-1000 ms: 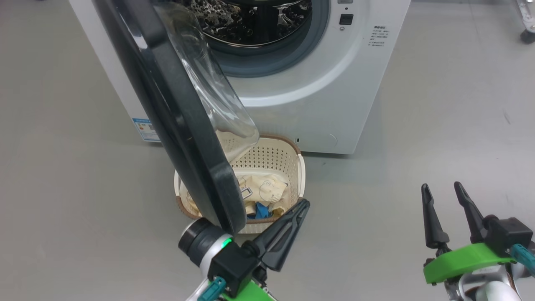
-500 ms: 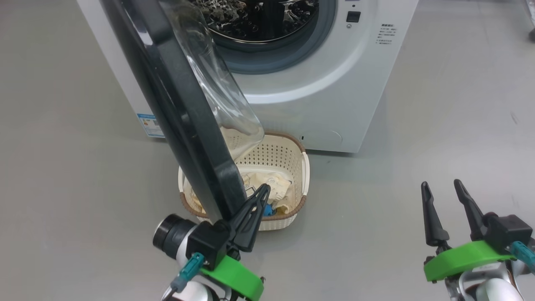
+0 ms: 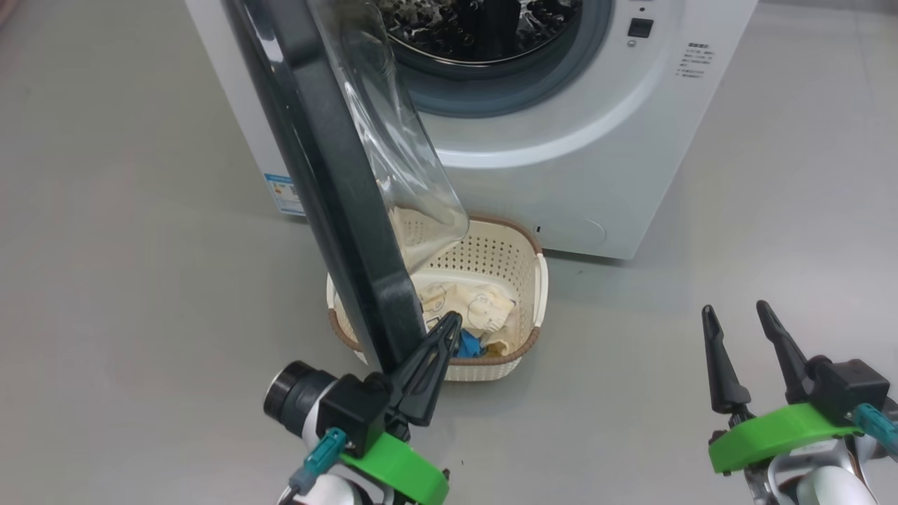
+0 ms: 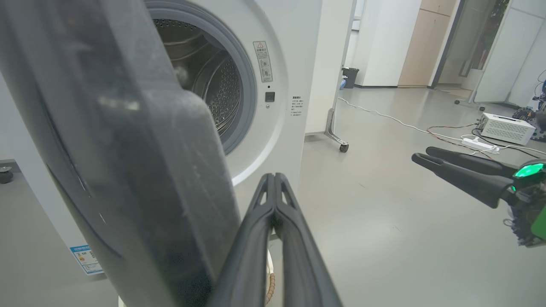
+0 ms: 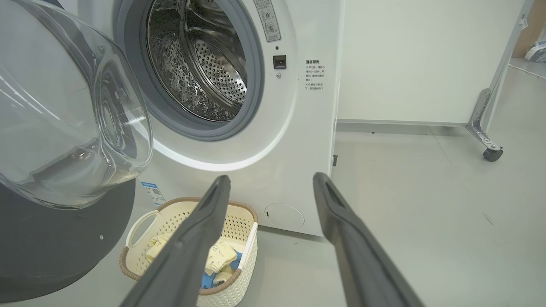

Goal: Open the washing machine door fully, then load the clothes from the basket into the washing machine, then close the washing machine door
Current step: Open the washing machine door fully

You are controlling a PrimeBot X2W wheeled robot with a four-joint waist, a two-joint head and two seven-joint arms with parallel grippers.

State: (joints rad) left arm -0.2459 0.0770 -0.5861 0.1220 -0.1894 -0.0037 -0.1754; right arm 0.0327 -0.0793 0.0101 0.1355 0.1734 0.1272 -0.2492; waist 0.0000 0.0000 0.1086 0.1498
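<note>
Slanting from top centre down to lower centre, the part-open washing machine door (image 3: pixel 330 189) is flanked just right of its lower edge by the nearer, closed, empty left gripper (image 3: pixel 451 324), while the right gripper (image 3: pixel 734 308) is held wide, empty, lower right.

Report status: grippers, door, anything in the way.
Left gripper shut, at lower edge of washing machine door. Right gripper open, empty. Door partly open, overhanging basket and part of clothes.
</note>
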